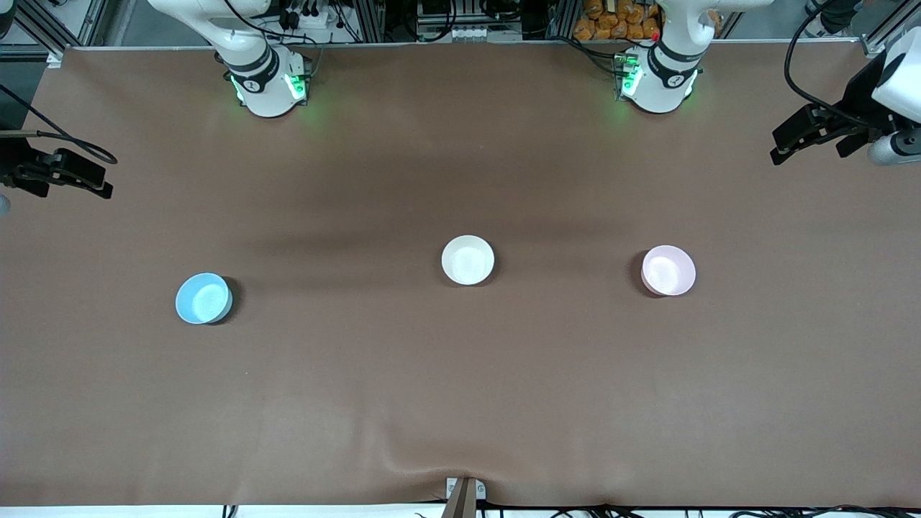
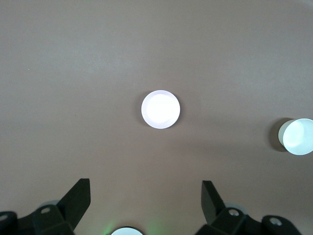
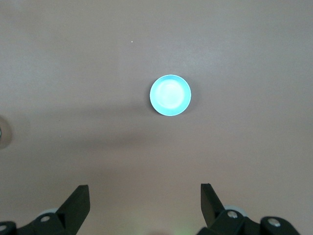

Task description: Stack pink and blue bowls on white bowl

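Observation:
Three bowls stand apart on the brown table. The white bowl [image 1: 468, 260] is in the middle. The pink bowl [image 1: 668, 270] is toward the left arm's end and the blue bowl [image 1: 203, 298] toward the right arm's end. My left gripper [image 1: 806, 140] hangs high over the left arm's end of the table, open and empty [image 2: 145, 196]. Its wrist view shows the pink bowl [image 2: 160, 109] and the white bowl [image 2: 297, 136]. My right gripper [image 1: 72, 176] hangs high over the right arm's end, open and empty [image 3: 144, 198]. Its wrist view shows the blue bowl [image 3: 170, 95].
The two arm bases [image 1: 268, 83] [image 1: 656, 80] stand at the table's edge farthest from the front camera. A small bracket [image 1: 464, 493] sits at the edge nearest that camera. The brown table cover [image 1: 460, 388] has a slight wrinkle there.

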Available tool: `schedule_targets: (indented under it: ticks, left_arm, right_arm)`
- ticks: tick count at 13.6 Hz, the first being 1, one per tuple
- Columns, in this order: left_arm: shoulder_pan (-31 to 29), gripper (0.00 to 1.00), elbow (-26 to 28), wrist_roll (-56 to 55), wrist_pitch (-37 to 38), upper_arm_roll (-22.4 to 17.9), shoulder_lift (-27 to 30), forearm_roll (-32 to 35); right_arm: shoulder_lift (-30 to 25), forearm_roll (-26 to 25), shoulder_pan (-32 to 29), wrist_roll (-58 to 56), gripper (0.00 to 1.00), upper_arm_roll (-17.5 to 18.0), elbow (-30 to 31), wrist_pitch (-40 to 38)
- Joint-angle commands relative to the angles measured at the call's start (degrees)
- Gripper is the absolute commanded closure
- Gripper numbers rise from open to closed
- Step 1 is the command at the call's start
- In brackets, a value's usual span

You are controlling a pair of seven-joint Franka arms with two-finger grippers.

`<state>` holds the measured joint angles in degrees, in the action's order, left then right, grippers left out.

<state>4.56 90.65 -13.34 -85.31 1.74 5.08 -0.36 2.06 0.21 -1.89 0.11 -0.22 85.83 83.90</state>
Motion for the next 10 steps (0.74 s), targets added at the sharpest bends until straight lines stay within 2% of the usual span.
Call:
schedule_targets:
  ticks: [1, 10]
  left_arm:
    - [-0.1, 0.0, -0.2, 1.1, -0.1, 0.2, -0.2, 0.3]
    - [0.0, 0.0, -0.2, 1.1, -1.9, 0.2, -1.7, 0.3]
  right_arm:
    - [0.3, -0.6, -0.1, 0.5, 0.0, 0.3, -0.8, -0.3]
    - [0.3, -0.6, -0.1, 0.5, 0.0, 0.3, -0.8, -0.4]
